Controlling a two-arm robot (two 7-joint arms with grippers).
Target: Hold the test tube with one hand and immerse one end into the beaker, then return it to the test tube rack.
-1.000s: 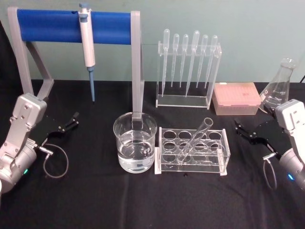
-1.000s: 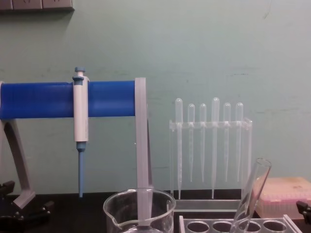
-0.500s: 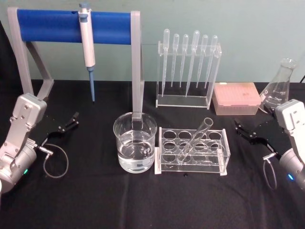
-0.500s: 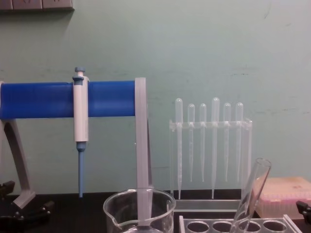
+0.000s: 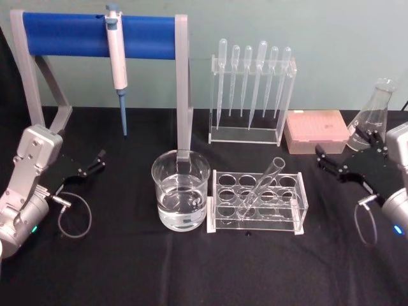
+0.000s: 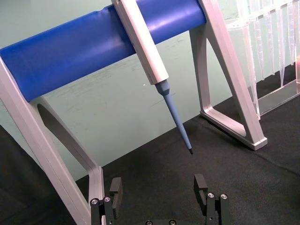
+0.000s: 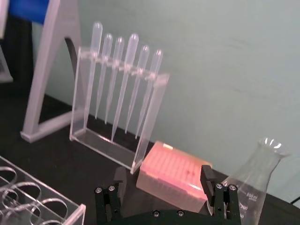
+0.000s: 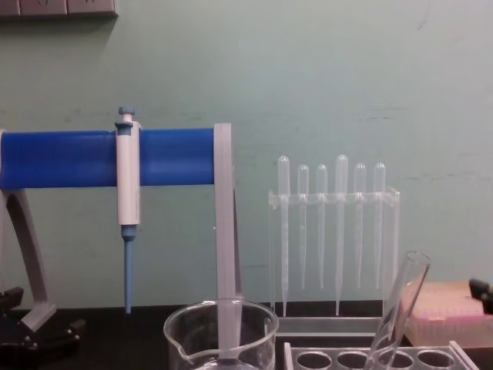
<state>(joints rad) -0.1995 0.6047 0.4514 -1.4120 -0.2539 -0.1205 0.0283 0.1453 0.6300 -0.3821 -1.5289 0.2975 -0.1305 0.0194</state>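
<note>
The test tube (image 5: 262, 183) leans tilted in the clear rack (image 5: 299, 205), open rim up, just right of the beaker (image 5: 181, 191), which holds clear liquid. The right gripper (image 7: 159, 180) hangs well right of the rack, jaws spread wide, touching nothing. The left gripper (image 6: 158, 185), parked far left, is likewise spread wide and empty.

- No word, brand or number can be read with certainty on anything here.
- The conical flask (image 7: 255, 183), at the back right corner of the table (image 5: 191, 268), bears a faint printed volume mark, too blurred to read.
</note>
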